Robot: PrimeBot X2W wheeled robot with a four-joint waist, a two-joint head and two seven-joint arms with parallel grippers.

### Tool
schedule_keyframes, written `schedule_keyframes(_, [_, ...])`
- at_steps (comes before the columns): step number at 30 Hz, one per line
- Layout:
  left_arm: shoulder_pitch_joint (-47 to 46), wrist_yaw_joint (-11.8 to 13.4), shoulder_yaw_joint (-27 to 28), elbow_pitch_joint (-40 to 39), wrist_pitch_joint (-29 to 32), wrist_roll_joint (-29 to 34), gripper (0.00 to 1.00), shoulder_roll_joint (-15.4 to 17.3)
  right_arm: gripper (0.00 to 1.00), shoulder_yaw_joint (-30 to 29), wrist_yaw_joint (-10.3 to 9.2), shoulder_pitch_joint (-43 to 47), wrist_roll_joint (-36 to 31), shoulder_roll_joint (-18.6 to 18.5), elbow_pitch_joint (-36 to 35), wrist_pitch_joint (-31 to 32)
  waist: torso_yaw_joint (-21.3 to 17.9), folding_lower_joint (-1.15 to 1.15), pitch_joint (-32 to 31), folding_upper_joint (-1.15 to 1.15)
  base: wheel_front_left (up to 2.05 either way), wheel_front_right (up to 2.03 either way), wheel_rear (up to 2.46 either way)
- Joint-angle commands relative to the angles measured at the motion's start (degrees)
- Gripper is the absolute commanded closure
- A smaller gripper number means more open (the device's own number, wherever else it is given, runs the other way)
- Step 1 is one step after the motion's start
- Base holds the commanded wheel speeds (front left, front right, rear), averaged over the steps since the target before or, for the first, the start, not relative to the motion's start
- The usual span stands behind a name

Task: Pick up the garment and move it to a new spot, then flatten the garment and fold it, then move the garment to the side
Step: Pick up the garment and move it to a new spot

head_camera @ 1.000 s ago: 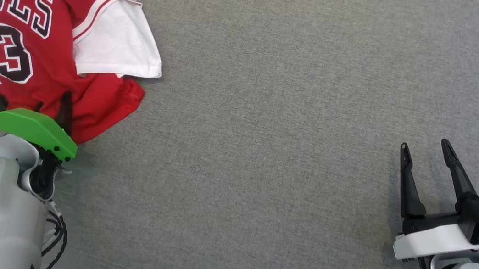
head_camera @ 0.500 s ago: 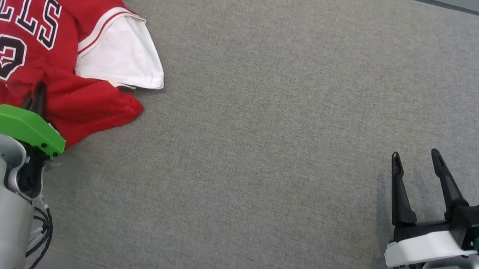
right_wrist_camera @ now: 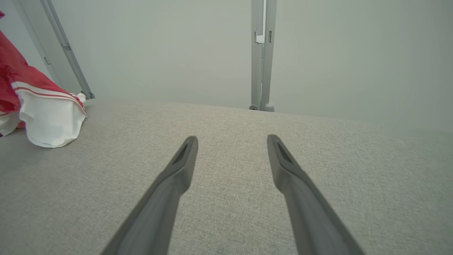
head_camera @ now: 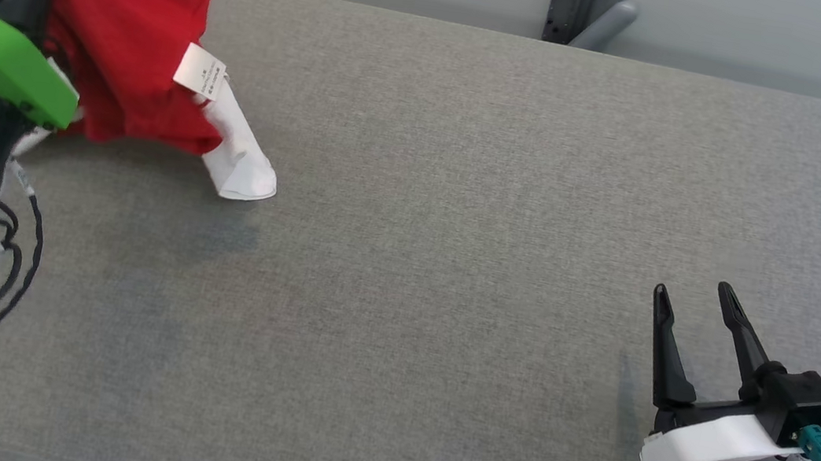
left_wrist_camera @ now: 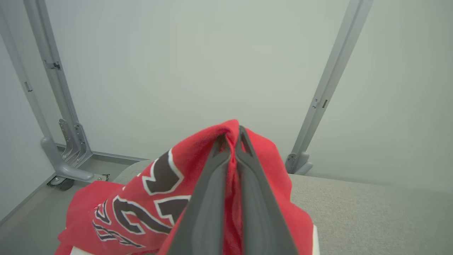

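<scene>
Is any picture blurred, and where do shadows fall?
Head view: the held jersey and left claw slightly blurred, a soft shadow on the grey surface under the held garment. Left wrist view: the left tool blurs toward the bottom edge. Right wrist view: even light, no glare.

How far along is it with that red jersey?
Grabbing looks done: the left claw is shut on the red jersey, which hangs bunched over the grey surface. Carrying it to a new spot is in hand. Flattening, folding and setting aside remain; the right claw stands open, empty.
</scene>
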Motion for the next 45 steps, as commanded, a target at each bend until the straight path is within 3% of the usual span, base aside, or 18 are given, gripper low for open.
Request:
schedule_keyframes(1, [-2.2, 0.4, -0.7, -4.0, 3.3, -0.3, 1.00, 0.8, 0.00, -0.2, -0.02, -0.5, 0.5, 0.1, -0.3, -0.2, -3.4, 0.00, -0.8, 0.00, 0.00, 0.00, 0.00])
schedule_keyframes(6, [-6.0, 1.2, -2.1, -14.9, 12.5, -3.1, 1.00, 1.5, 0.00, -0.9, -0.02, -1.9, 1.0, 1.0, -0.6, -0.2, -8.1, 0.00, 0.5, 0.00, 0.00, 0.00, 0.00])
schedule_keyframes(10, [-8.3, 2.0, -4.1, -21.8, 17.5, -5.6, 1.00, -0.4, 0.00, -1.7, -0.02, -3.4, 1.5, 1.3, -1.1, -0.2, -12.2, 0.00, 1.8, 0.00, 0.00, 0.00, 0.00])
schedule_keyframes(17, [-6.7, 3.6, -8.7, -30.4, 23.3, -13.2, 1.00, -7.2, 0.00, -2.3, -0.02, -4.5, 3.7, 1.6, -1.1, -0.2, -19.5, 0.00, 3.7, 0.00, 0.00, 0.00, 0.00])
schedule_keyframes(23, [-5.0, 4.5, -12.8, -32.3, 24.1, -14.9, 1.00, -11.3, 0.00, -3.0, -0.02, -4.1, 5.5, 1.6, -1.1, -0.2, -23.0, 0.00, 4.7, 0.00, 0.00, 0.00, 0.00])
schedule_keyframes(29, [0.0, 5.1, -14.8, -28.7, 22.8, -16.1, 1.00, -13.5, 0.00, -2.8, -0.02, -4.4, 7.2, 1.6, -1.3, -0.2, -25.6, 0.00, 6.1, 0.00, 0.00, 0.00, 0.00])
schedule_keyframes(33, [5.0, 5.3, -13.9, -22.2, 20.0, -17.5, 1.00, -14.4, 0.00, -3.0, -0.02, -3.9, 7.9, 1.6, -1.2, -0.2, -26.0, 0.00, 6.9, 0.00, 0.00, 0.00, 0.00])
schedule_keyframes(45, [9.5, -0.1, -20.3, 5.6, 2.7, -7.4, 1.00, -14.0, 0.00, -1.4, -0.02, -4.8, 7.3, 1.6, -1.0, -0.2, -25.2, 0.00, 8.3, 0.00, 0.00, 0.00, 0.00])
